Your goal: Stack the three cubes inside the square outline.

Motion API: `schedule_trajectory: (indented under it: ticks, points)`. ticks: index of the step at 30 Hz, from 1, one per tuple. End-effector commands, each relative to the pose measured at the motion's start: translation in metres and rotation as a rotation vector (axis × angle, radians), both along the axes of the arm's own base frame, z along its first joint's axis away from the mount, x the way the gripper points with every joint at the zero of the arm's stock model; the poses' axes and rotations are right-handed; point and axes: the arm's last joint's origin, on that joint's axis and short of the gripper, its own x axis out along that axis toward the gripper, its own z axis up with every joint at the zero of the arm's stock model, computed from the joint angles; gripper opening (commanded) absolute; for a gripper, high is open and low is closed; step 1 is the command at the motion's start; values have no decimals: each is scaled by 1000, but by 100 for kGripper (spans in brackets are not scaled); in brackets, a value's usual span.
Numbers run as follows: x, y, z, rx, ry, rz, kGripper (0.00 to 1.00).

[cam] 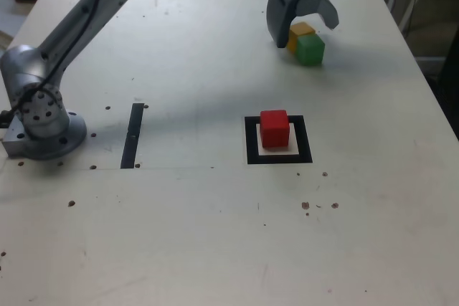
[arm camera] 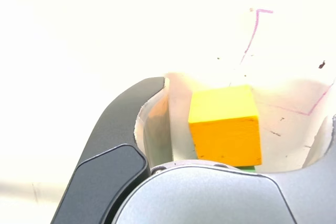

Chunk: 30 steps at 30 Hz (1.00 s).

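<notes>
My finger covers only the left edge of the yellow cube (cam: pixel 302 30) in the exterior view, and that frame's top edge crops my wrist. In the wrist view only a sliver of the green cube (arm camera: pixel 247 167) shows; glare washes out the desk (arm camera: pixel 105 40).

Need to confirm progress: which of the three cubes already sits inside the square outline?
The red cube. It stands alone inside the square outline; yellow cube and green cube sit together by the end effector.

Pale table (cam: pixel 215 234), speckled. Red cube (cam: pixel 274 128) set within square outline (cam: pixel 279 155); yellow cube (cam: pixel 300 34) and green cube (cam: pixel 310 49) touching; black strip (cam: pixel 133 135); arm base (cam: pixel 43 123).
</notes>
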Motion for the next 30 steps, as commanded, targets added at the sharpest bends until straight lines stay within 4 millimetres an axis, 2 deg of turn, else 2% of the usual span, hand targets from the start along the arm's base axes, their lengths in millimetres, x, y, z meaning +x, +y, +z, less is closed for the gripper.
schedule_trajectory:
  ticks: [1, 10, 18, 30]
  points:
    - [1, 1, -3, -4, 10, -1, 98]
    - [2, 7, -4, -6, 11, -6, 85]
    - [3, 8, -3, 5, 15, -16, 59]
    - [7, 6, -10, -3, 21, -18, 53]
